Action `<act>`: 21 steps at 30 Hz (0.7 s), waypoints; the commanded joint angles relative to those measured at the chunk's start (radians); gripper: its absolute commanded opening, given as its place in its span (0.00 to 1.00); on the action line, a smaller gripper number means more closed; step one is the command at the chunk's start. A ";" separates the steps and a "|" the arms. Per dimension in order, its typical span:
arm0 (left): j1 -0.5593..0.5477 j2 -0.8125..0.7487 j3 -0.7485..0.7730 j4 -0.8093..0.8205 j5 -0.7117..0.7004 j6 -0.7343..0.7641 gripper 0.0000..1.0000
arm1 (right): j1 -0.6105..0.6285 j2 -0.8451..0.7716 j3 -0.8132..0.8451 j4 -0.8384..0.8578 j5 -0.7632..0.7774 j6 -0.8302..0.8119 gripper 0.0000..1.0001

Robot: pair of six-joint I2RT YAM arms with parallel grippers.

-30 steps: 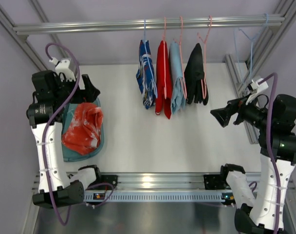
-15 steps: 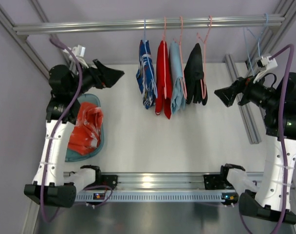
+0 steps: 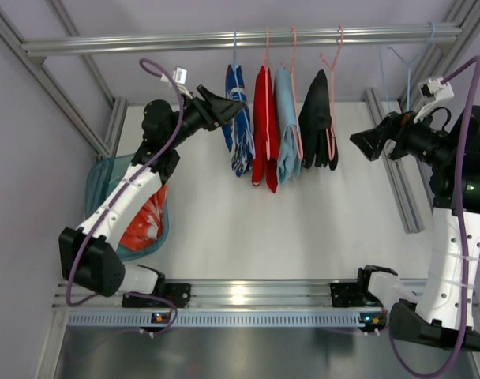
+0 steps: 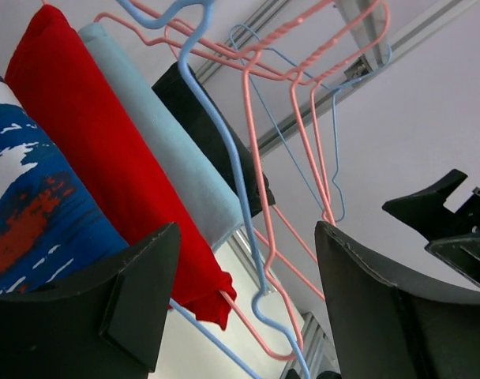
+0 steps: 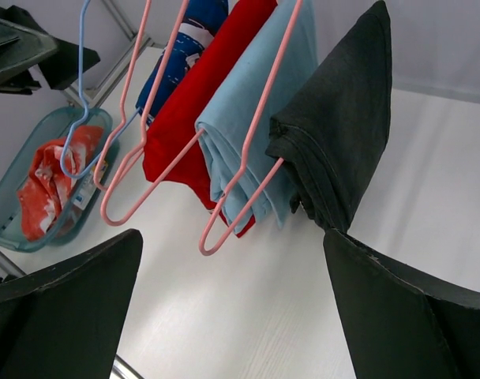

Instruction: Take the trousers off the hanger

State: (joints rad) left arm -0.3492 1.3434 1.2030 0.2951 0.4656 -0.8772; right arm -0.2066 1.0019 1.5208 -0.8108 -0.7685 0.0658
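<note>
Basket (image 3: 95, 183): left of frame on the tabletop (image 3: 224, 229); holds a crumpled orange-red garment (image 3: 145, 225).
Right gripper (image 3: 357, 143): right of frame, jaws spread wide, empty.
Left gripper (image 3: 234, 110): upper centre-left, jaws spread, grasping nothing, tips just beside the trousers (image 3: 238, 134).
Trousers: upper centre, draped over the hanger (image 3: 234, 47).
Hanger: hooked over the rail (image 3: 145, 41), top of frame.

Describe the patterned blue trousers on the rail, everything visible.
The trousers are soft blue fabric streaked with white and red. They are draped over a thin light-blue wire hanger and hang straight down from the rail, leftmost of four garments. The red garment hangs right beside them, seemingly touching. The left gripper, jaws open, sits at their upper part. Whether it touches them cannot be told.
</note>
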 commanded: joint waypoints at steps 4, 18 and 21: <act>-0.020 0.124 0.141 0.162 -0.005 -0.104 0.71 | 0.001 -0.003 0.036 0.078 -0.002 0.037 0.99; -0.034 0.231 0.191 0.360 0.013 -0.316 0.00 | 0.001 -0.016 0.041 0.076 -0.005 0.029 0.99; -0.033 0.214 0.201 0.360 0.007 -0.319 0.00 | 0.001 -0.020 0.038 0.088 -0.015 0.043 1.00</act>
State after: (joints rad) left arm -0.3775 1.5963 1.3525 0.4908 0.4747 -1.1805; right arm -0.2070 1.0023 1.5208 -0.7807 -0.7689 0.0906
